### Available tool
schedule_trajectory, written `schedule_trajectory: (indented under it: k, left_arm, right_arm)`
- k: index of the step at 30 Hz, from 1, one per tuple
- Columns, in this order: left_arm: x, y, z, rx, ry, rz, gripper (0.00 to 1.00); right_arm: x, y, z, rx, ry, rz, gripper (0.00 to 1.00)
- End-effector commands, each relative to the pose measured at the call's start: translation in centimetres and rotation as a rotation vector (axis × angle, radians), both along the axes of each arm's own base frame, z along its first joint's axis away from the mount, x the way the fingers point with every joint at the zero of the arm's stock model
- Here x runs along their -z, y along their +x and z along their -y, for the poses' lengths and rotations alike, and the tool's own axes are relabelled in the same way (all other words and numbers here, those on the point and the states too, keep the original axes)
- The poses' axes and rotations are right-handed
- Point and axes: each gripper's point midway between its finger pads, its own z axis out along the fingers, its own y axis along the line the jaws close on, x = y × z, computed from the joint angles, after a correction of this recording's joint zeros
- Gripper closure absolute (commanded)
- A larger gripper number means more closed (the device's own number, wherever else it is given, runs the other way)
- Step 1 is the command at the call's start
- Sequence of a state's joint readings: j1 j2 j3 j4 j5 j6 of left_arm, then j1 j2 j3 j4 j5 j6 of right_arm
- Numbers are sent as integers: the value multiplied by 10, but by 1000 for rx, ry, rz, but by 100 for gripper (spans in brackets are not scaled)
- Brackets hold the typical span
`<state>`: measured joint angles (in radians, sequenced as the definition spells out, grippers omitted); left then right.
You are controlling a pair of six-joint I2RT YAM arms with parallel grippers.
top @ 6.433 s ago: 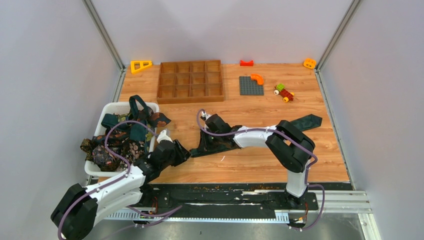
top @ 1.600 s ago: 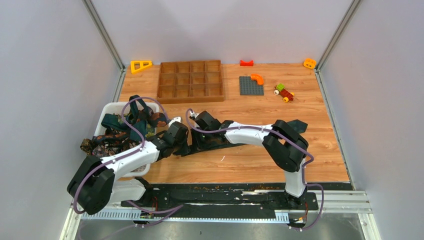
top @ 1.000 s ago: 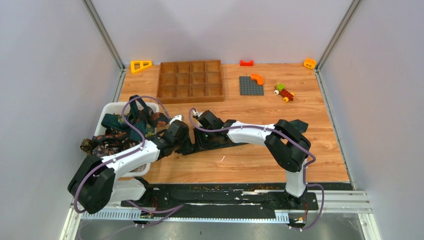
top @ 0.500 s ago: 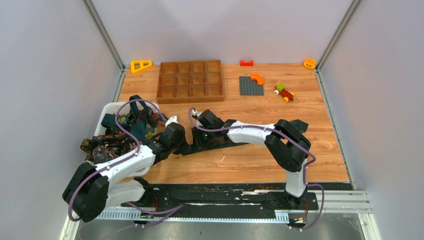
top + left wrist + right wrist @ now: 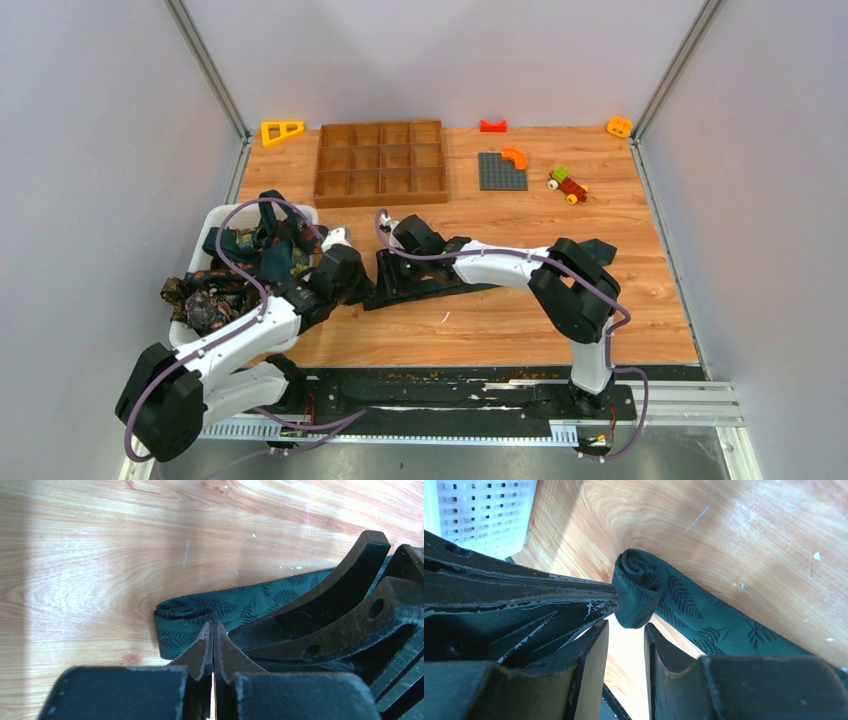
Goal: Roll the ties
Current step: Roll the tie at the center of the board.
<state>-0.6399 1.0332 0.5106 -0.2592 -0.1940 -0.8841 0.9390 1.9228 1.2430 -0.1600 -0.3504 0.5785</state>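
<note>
Pale wood-grain tabletop, grey walls around. Centre-left in the top view lies a teal leaf-print tie, its end curled into a roll. The left gripper is pinched closed, tips against the roll; the right gripper stands partly open beside it, empty.

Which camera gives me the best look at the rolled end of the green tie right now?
Right wrist: the rolled end sits centre frame, spiral layers visible, just beyond the right gripper. Left wrist shows it side-on, a low fold without the spiral. Top external hides it under the left gripper and right gripper.
</note>
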Motion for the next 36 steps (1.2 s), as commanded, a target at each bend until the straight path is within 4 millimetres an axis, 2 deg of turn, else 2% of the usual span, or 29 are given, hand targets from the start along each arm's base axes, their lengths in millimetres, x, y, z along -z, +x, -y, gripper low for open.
schedule_trajectory:
  k: [1, 5, 14, 21, 24, 36]
  left_arm:
    - [-8, 3, -9, -28, 12, 36, 100]
    - [-13, 2, -17, -42, 35, 51, 97]
    - [-18, -1, -30, -53, 68, 82, 75]
    - [-14, -5, -35, -47, 88, 80, 72]
    - [-11, -8, -36, -42, 89, 80, 72]
    - [-3, -12, -37, -16, 90, 75, 59]
  right_arm:
    - [-18, 16, -20, 19, 68, 19, 66]
    - [-12, 19, -21, 31, 42, 11, 67]
    - [1, 24, -15, 50, -30, 10, 77]
    - [9, 30, -11, 52, -79, 28, 84]
    - [13, 32, -10, 52, -89, 30, 85]
    - [34, 43, 2, 47, -137, 38, 87]
